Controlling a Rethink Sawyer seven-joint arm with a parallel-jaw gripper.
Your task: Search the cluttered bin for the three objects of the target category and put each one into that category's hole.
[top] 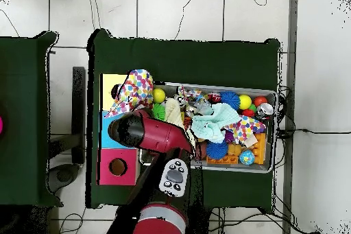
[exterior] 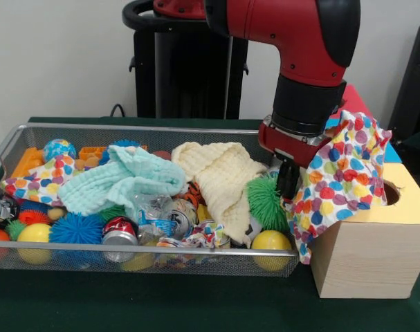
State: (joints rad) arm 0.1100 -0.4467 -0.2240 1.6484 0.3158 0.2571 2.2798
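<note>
Right now carrying one dotted cloth (exterior: 344,173) between bin (exterior: 147,257) and yellow box (exterior: 376,242). Cloth draped round gripper (exterior: 288,181), hanging from arm's end, bunched up top and trailing down over bin's right rim and box's near corner. In overhead view, same cloth (top: 136,87) spread partly over yellow top, just beside hole (exterior: 391,191).

Handling, as judged: very light, thin, floppy; no stiffness, so takes whatever shape it hangs in. Not fragile, not slippery, but prone to snag on mesh or catch on box edge. Best pinched at a bunched fold near middle so less trails; a corner grip leaves long tail that may miss hole. Will prob need to be lowered tail-first into hole, else could bridge over opening and sit on top.

Gripper: clamped on cloth by look of it, since cloth hangs off it clear of table; one dark finger (exterior: 288,178) visible below red wrist, rest hidden by fabric. Opening width can't be read; likely narrow, cloth being thin.

Second dotted cloth (exterior: 35,181) lies at bin's left end under mint cloth (exterior: 120,181). A third scrap w/ print (exterior: 199,235) near front wire, partly buried btwn cans; may be third one, not sure. Cream cloth (exterior: 220,173) mid-bin, not wanted.
</note>
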